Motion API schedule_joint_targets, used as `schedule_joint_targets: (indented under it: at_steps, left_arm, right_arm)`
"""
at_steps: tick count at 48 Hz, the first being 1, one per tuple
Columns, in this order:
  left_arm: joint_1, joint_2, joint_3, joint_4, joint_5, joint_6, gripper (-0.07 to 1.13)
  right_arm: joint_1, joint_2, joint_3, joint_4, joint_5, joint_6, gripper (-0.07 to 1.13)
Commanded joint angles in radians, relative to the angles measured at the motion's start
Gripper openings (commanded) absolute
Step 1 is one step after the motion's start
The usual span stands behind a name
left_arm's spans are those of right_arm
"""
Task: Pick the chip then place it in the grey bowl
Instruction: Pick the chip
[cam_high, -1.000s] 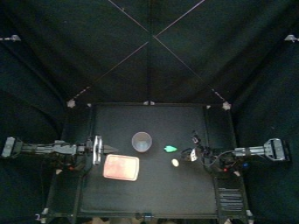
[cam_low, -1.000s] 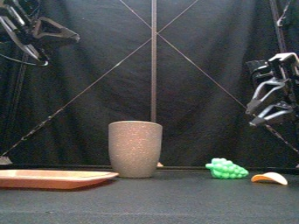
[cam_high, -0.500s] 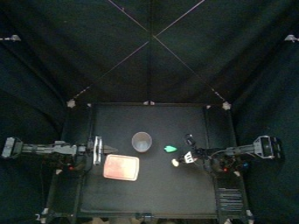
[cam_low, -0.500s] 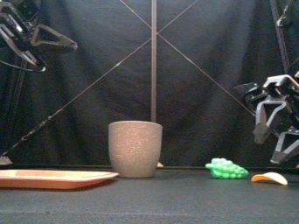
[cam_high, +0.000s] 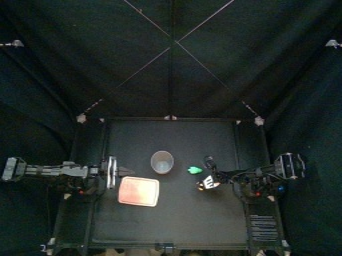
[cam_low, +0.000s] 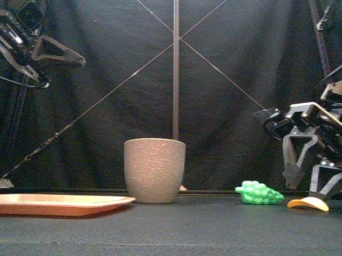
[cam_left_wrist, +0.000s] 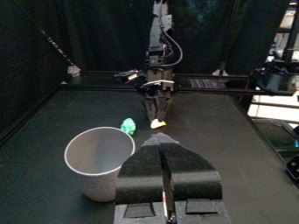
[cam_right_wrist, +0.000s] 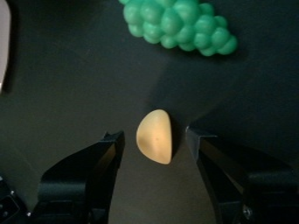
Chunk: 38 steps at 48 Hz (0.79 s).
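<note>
The pale yellow chip (cam_right_wrist: 156, 136) lies on the black table, right of a green grape toy (cam_low: 261, 192). My right gripper (cam_right_wrist: 156, 140) is open and low over the chip (cam_low: 309, 203), one jaw on each side, not closed on it. In the top view the right gripper (cam_high: 211, 181) covers most of the chip. The tall grey speckled cup (cam_high: 163, 161) stands upright near the table's middle, left of the grapes (cam_high: 195, 171). My left gripper (cam_left_wrist: 169, 179) is shut and empty, resting high at the left (cam_high: 107, 172), with the cup (cam_left_wrist: 100, 157) just ahead of it.
A flat pink tray (cam_high: 138, 192) lies front-left of the cup (cam_low: 155, 170), and its edge shows in the front view (cam_low: 60, 204). The grapes (cam_right_wrist: 181, 24) lie close beyond the chip, between it and the cup.
My right gripper has come down and moved left over the chip, from well above the table to just over it. The left arm has barely moved.
</note>
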Motion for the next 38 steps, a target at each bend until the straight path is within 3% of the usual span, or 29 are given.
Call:
schedule_joint_targets:
  at_steps: [1, 11, 26, 38]
  left_arm:
    - [0.008, 0.003, -0.012, -0.002, -0.005, 0.002, 0.01]
    - [0.015, 0.003, -0.009, -0.002, -0.005, 0.002, 0.01]
    - [0.015, 0.003, -0.003, -0.002, -0.002, 0.000, 0.01]
    - [0.014, 0.003, -0.002, -0.002, -0.002, 0.000, 0.01]
  right_arm:
    - [0.021, 0.008, -0.025, 0.012, -0.003, 0.002, 0.91]
    - [0.032, 0.034, -0.032, 0.035, -0.003, 0.002, 0.87]
    - [0.029, 0.063, -0.046, 0.029, -0.003, 0.000, 0.56]
    - [0.032, 0.064, -0.101, -0.011, -0.003, -0.002, 0.40]
